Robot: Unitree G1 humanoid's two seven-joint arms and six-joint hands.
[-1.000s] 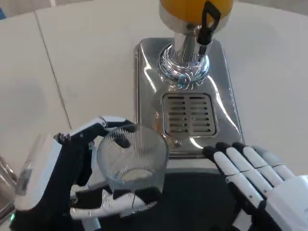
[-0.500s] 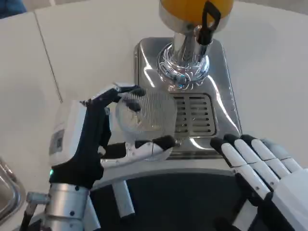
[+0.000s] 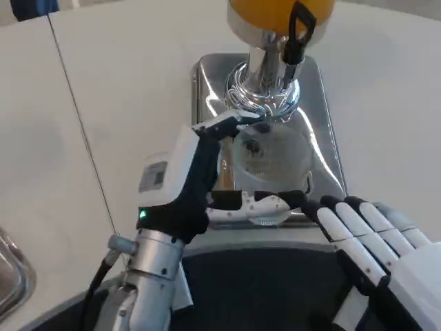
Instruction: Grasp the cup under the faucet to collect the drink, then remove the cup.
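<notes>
Nearest me, in front of the drip tray [image 3: 324,148], my right hand [image 3: 375,241] rests with fingers extended side by side, holding nothing. My left hand [image 3: 200,179] grips the clear cup [image 3: 272,157], thumb below and fingers curled over its far rim. The cup sits over the drip tray, just below the chrome faucet [image 3: 265,89], which carries the orange tank [image 3: 279,14] and black lever [image 3: 298,34].

Risk: if the cup mouth is off the spout line, drink would hit the tray; a tilted cup would spill.

The spout outlet is hard to make out behind reflections. Whether the cup's base touches the tray cannot be determined.
</notes>
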